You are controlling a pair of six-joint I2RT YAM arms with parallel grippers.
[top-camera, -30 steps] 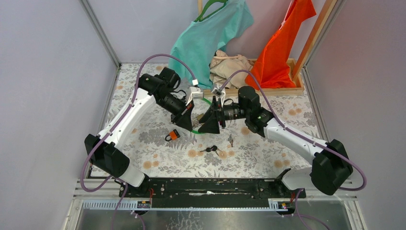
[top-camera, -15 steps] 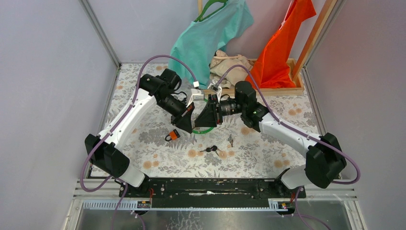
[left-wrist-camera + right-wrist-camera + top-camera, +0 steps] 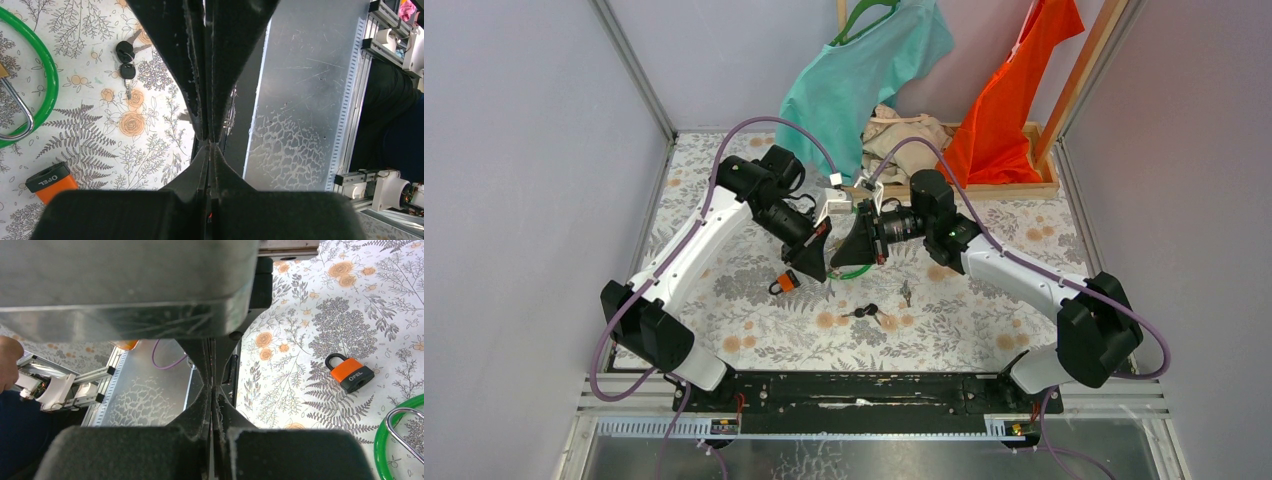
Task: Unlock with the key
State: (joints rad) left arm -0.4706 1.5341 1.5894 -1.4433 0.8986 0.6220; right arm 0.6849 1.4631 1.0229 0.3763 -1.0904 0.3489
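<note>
Two robot arms meet over a floral-patterned bench [image 3: 754,320], both sets of jaws pressed shut with a small key held between them.
The left gripper [image 3: 209,150] and right gripper [image 3: 212,395] hang close together above a green ring [image 3: 856,270]. A small orange padlock [image 3: 785,283] lies on the bench just beside the left gripper. The bunch of black-headed keys [image 3: 864,312] lies nearer the arm bases, apart from the padlock and untouched.
</note>
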